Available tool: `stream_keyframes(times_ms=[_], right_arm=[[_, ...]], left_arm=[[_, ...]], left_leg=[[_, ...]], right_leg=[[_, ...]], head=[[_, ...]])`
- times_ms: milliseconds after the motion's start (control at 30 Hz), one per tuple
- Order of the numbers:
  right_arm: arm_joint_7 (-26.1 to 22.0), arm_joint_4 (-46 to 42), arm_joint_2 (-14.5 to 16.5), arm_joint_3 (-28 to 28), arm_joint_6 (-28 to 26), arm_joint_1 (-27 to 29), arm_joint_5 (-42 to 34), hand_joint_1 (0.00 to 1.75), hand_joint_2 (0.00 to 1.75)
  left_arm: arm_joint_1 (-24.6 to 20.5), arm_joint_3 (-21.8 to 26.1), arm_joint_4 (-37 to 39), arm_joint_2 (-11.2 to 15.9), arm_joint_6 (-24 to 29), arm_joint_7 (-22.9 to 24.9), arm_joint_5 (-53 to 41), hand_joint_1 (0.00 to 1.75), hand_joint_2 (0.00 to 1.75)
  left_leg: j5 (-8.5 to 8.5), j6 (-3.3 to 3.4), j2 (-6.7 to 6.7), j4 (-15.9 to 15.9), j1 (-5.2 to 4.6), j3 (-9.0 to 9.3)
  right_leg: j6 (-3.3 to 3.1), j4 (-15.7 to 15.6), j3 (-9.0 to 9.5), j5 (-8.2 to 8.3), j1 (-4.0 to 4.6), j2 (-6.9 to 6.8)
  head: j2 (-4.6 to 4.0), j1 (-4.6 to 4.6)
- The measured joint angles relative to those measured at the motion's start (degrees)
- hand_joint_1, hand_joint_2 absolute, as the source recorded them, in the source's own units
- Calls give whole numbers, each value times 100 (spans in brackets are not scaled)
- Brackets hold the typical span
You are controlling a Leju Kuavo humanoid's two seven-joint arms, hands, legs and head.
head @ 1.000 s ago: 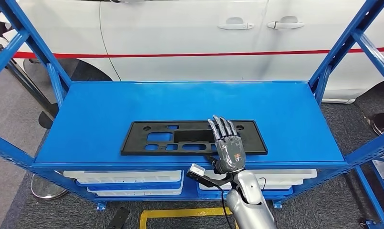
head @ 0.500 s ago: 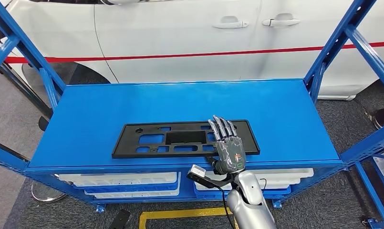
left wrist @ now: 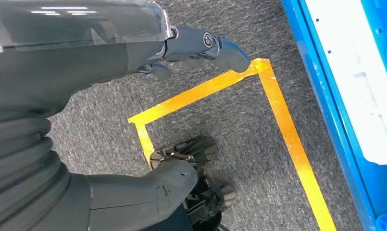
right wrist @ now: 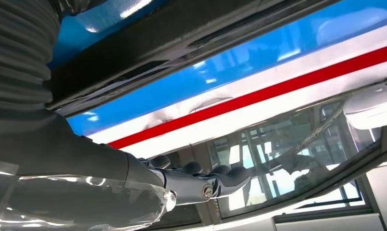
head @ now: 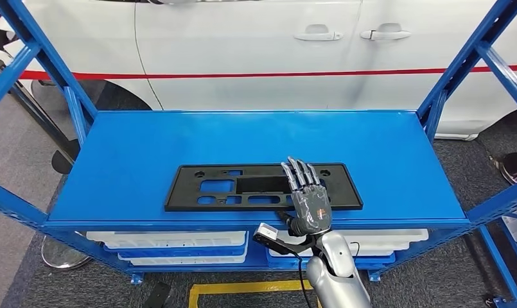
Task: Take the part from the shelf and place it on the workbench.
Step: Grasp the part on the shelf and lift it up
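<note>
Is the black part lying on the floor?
No, the black part lies flat on the blue shelf, with the right hand over its near edge.

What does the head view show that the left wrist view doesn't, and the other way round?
Head view alone: the flat black plastic panel with cutouts lying on the blue metal shelf top, the right hand spread over its near right part, and a white car with a red stripe behind. Left wrist view alone: the left hand hanging above grey carpet. Both show the yellow floor tape and white trays.
</note>
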Motion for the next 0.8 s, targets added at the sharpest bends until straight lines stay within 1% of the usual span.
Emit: stream_keyframes(times_ms=[33, 67, 100, 133, 167, 200, 233, 300, 333, 367, 400, 433, 467, 500, 533, 567, 600, 633, 667, 700, 733, 800], right_arm=[[-9, 4, 1, -1, 0, -6, 0, 0, 175], [-21, 13, 0, -1, 1, -11, -5, 0, 175], [-35, 23, 0, -1, 1, -14, -12, 0, 175], [-53, 38, 2, -1, 1, -19, -21, 0, 175], [-70, 55, 3, -1, 2, -32, -30, 0, 175], [-91, 72, 7, -1, 2, -52, -35, 0, 175], [-117, 90, 12, -1, 2, -75, -39, 0, 175], [-169, 122, 17, -1, 2, -108, -38, 0, 175], [-192, 138, 19, -2, 2, -113, -30, 0, 175], [-211, 152, 19, -2, 2, -114, -19, 0, 175], [-222, 161, 20, -3, 2, -115, -7, 0, 175], [-230, 166, 24, -3, 2, -119, 4, 0, 175], [-234, 168, 29, -4, 2, -127, 14, 0, 175], [-233, 168, 37, -4, 2, -142, 25, 0, 175], [-228, 169, 46, -5, 2, -159, 41, 0, 175], [-224, 172, 54, -7, 2, -174, 60, 5, 175], [-218, 175, 61, -7, 2, -184, 78, 48, 175], [-207, 178, 66, -7, 2, -191, 92, 91, 175], [-197, 181, 68, -7, 1, -200, 99, 135, 175], [-189, 185, 69, -7, 1, -215, 96, 174, 175], [-183, 192, 69, -8, 1, -233, 90, 175, 175], [-183, 216, 67, -14, 2, -253, 76, 175, 175]], left_arm=[[6, 2, 0, -1, 7, -7, 1, 0, 175], [15, 7, 0, -2, 16, -16, 2, 0, 175], [26, 11, 0, -1, 25, -28, 6, 0, 175], [37, 17, 0, 0, 32, -44, 13, 0, 175], [46, 22, 0, 0, 40, -62, 22, 0, 175], [49, 25, 0, 1, 51, -80, 35, 0, 175], [50, 28, 0, 1, 64, -97, 47, 0, 175], [55, 32, 0, 1, 109, -134, 51, 0, 175], [60, 33, 0, 1, 150, -156, 41, 0, 175], [62, 33, 0, 1, 204, -188, 26, 0, 175], [58, 33, 0, 1, 263, -224, 6, 0, 175], [47, 33, 0, 1, 324, -261, -13, 0, 175], [31, 33, 0, 1, 387, -291, -33, 0, 175], [8, 31, 0, 1, 464, -297, -60, 0, 175], [-15, 29, 0, 0, 541, -278, -79, 0, 131], [-32, 27, 0, -2, 599, -254, -89, 0, 87], [-43, 26, 0, -4, 615, -230, -78, 0, 44], [-46, 28, 0, -5, 588, -215, -45, 0, 0], [-45, 31, 0, -8, 541, -209, -11, 0, 0], [-45, 33, 0, -10, 502, -192, 15, 0, 0], [-47, 35, 0, -13, 487, -170, 26, 0, 0], [-42, 40, 0, -15, 491, -123, 27, 0, 0]], left_leg=[[-13, -26, -2, 19, -10, -11], [-20, -54, -2, 30, -19, -22], [-21, -80, -2, 32, -24, -28], [-33, -108, 0, 36, -17, -35], [-77, -139, 2, 81, -12, -52], [-171, -169, 3, 209, -5, -105], [-320, -201, 4, 446, 5, -210], [-671, -251, 4, 1170, 27, -540], [-774, -269, 5, 1486, 38, -691], [-770, -281, 6, 1635, 45, -767], [-649, -285, 6, 1552, 49, -735], [-444, -279, 7, 1260, 52, -602], [-231, -265, 7, 846, 53, -417], [-84, -245, 6, 460, 44, -236], [-5, -221, 3, 194, 35, -116], [8, -196, -1, 61, 23, -60], [-2, -171, -6, 35, 9, -49], [13, -133, -6, 22, 17, -51], [31, -96, -5, -5, 23, -42], [51, -55, -1, -31, 32, -33], [67, -17, 5, -56, 40, -25], [69, 25, 17, -58, 28, -30]], right_leg=[[-18, -229, 104, 58, 10, 2], [-33, -324, 142, 54, 21, 7], [-45, -341, 144, 51, 31, 13], [-71, -353, 149, 61, 20, 12], [-101, -371, 160, 71, 7, 9], [-135, -392, 170, 82, -7, 0], [-163, -412, 180, 91, -23, -12], [-187, -413, 182, 89, -22, -26], [-189, -411, 181, 87, -20, -29], [-190, -408, 183, 85, -20, -29], [-188, -405, 187, 83, -20, -26], [-183, -402, 196, 78, -21, -21], [-172, -399, 205, 71, -22, -17], [-153, -389, 206, 63, -12, -12], [-129, -385, 200, 62, -2, -9], [-102, -383, 191, 64, 6, -7], [-72, -387, 184, 72, 11, -5], [-40, -394, 182, 74, 11, -6], [-12, -371, 176, 48, 5, -7], [15, -280, 139, -25, 1, -9], [38, -67, 44, -163, -2, -10], [67, 639, -287, -518, -13, -12]], head=[[0, -1], [0, -2], [0, -3], [0, -3], [0, -3], [0, -4], [0, -4], [0, -4], [0, -4], [0, -4], [0, -4], [0, -4], [0, -4], [0, -4], [0, -4], [0, -3], [0, -3], [0, -3], [0, -2], [0, -1], [0, 0], [0, 1]])
